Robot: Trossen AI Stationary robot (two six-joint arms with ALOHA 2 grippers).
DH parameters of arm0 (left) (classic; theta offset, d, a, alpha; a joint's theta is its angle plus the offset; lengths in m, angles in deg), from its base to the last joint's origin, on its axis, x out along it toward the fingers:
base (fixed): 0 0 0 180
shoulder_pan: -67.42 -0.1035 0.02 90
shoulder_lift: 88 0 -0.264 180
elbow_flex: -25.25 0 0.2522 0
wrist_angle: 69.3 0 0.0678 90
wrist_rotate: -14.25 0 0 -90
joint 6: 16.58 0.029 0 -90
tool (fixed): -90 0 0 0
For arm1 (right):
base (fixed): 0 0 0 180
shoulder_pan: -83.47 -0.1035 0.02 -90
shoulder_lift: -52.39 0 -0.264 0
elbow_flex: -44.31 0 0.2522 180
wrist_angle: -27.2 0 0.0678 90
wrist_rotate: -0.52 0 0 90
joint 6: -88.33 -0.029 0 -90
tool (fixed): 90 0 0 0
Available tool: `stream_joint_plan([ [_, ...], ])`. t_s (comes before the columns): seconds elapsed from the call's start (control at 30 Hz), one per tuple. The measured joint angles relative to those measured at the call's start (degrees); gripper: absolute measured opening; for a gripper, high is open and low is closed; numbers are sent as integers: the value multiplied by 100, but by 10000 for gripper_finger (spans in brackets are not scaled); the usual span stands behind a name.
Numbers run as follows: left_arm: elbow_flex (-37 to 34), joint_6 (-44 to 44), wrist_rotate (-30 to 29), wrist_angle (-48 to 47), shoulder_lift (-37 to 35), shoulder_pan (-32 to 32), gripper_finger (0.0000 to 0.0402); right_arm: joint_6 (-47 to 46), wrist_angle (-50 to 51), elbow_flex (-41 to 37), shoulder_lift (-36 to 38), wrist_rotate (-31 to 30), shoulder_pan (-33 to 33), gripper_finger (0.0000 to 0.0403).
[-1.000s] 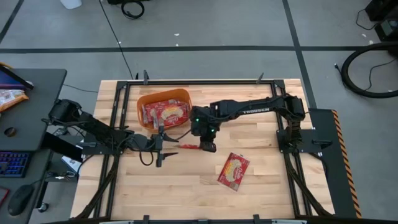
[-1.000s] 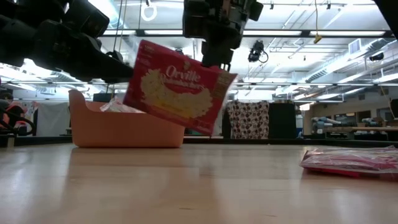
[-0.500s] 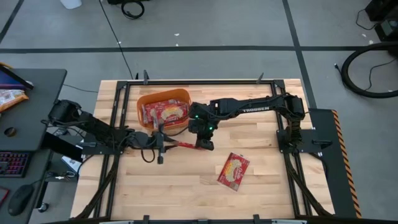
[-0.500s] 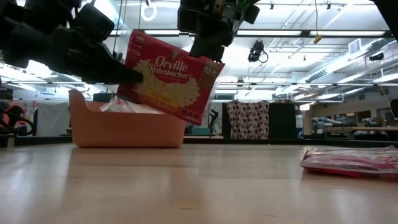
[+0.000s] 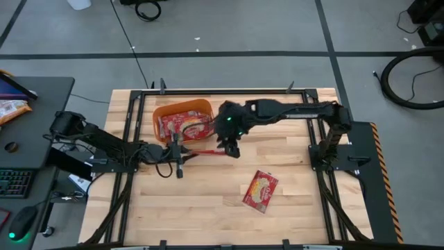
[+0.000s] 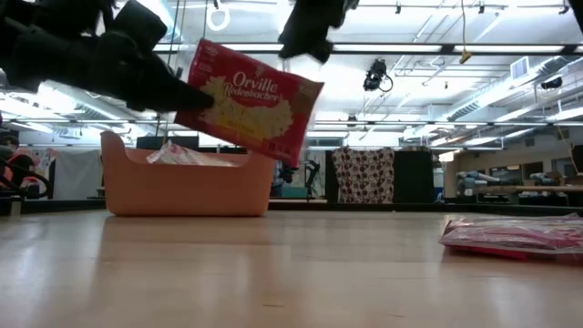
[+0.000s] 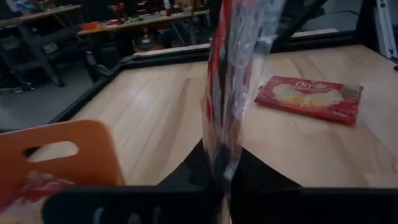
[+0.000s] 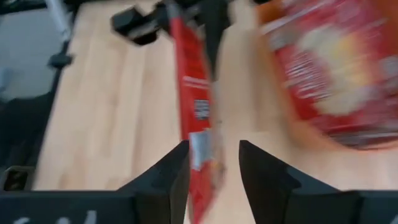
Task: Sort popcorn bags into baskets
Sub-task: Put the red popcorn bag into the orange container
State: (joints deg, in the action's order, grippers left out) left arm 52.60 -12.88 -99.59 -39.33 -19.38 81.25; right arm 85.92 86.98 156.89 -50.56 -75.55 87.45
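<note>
presently listed, near to far. item one: spare popcorn bag [image 5: 260, 190], flat glossy red packet with cream centre, lying on the pale wood-plank table [image 5: 208, 215] toward five o'clock, well apart from all else. item two: held popcorn bag [image 6: 248, 102], thin crinkly film, red with yellow-cream picture, carried edge-on above the table near centre, clamped at one end by the left gripper [image 5: 179, 154]. item three: right gripper [image 5: 232, 148], fingers apart, just above the bag's other end and off it. item four: orange basket [image 5: 159, 113], smooth plastic, rounded corners, low walls, at eleven o'clock, already holding red packets. risk, as judged: a single-end pinch on slick film may let the bag droop, twist or slip and land outside the basket wall.
</note>
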Motion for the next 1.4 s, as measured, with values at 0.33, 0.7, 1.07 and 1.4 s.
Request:
stream_joint_plan([
  [0.33, 2, -97, -1046, -1144, -1373, 457, 32, -86, 151, 16, 650, -856, -242, 145],
  [0.7, 2, 33, -2160, -1500, -1891, 624, 32, -307, 375, 6, 500, -1180, -617, 144],
  [1.07, -810, 547, -2191, -912, -3054, 458, 32, -558, 526, -78, 493, -1366, -825, 144],
  [1.4, -1234, -456, -1978, -1412, -3994, -110, 32, -501, 313, -78, 493, -1737, -829, 144],
])
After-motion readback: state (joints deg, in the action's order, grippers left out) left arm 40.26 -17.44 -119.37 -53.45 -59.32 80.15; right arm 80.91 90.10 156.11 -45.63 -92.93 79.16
